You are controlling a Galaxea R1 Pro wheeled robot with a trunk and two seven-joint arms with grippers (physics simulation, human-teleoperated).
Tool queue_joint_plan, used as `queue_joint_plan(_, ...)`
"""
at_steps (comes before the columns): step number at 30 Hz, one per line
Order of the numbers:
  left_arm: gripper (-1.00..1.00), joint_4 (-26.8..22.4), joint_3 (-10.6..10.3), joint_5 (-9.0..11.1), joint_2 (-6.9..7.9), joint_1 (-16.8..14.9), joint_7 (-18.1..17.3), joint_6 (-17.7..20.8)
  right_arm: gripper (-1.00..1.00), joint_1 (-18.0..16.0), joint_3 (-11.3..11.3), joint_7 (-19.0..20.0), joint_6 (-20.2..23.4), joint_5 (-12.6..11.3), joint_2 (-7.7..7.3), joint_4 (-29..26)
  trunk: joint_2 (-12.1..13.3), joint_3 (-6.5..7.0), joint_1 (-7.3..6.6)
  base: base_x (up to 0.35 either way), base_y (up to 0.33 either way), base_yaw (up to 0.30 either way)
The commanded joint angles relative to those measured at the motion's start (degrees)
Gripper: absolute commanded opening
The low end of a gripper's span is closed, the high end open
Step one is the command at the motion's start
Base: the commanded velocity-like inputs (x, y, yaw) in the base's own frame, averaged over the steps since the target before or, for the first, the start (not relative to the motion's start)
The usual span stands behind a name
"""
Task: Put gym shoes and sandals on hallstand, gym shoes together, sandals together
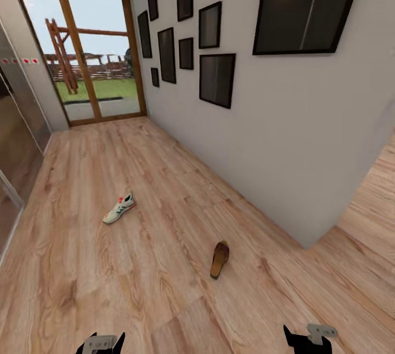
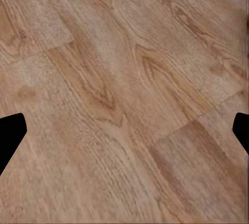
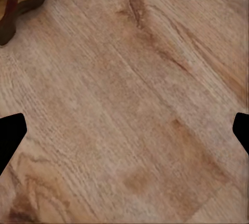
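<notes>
wood-plank corridor floor [image 1: 82,266], nothing lying between robot and shoes. grey wall [image 1: 285,140] with dark frames [image 1: 216,80] alongside. gym shoe [image 1: 119,209] mid-floor, long axis diagonal; sandal [image 1: 219,259] nearer, lengthwise toward the glass door [image 1: 93,52]. left gripper [image 2: 124,130] and right gripper [image 3: 124,130] both spread wide, holding nothing

White low-top gym shoe with green stripes [image 1: 119,209] lies on light brown wood-plank corridor floor [image 1: 82,266], left of centre. Brown open sandal with tan footbed [image 1: 219,259] on same floor, nearer robot, to shoe's right, well apart from it. Pale grey wall with black-framed pictures [image 1: 216,79] runs along right side. Wood-framed glass door [image 1: 90,47] at far end.
</notes>
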Motion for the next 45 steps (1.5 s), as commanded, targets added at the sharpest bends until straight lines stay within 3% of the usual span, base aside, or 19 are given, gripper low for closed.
queue_joint_plan(1,1.0,0.0,0.2,0.6,-0.01,0.0,-0.6,0.0,1.0,-0.1,-0.5,0.5,-0.1,-0.1,-0.01,0.1,0.0,-0.05,0.03,0.338,0.0,-0.295)
queue_joint_plan(19,1.0,0.0,0.2,0.6,-0.01,0.0,-0.6,0.0,1.0,-0.1,-0.5,0.5,-0.1,-0.1,0.02,0.1,0.0,-0.05,0.03,0.291,0.0,-0.296)
queue_joint_plan(33,1.0,0.0,0.2,0.6,-0.01,0.0,-0.6,0.0,1.0,-0.1,-0.5,0.5,-0.1,-0.1,0.03,0.1,0.0,-0.05,0.03,0.042,0.005,-0.297)
queue_joint_plan(45,1.0,0.0,0.2,0.6,-0.01,0.0,-0.6,0.0,1.0,-0.1,-0.5,0.5,-0.1,-0.1,0.03,0.1,0.0,-0.05,0.03,0.208,0.198,-0.193)
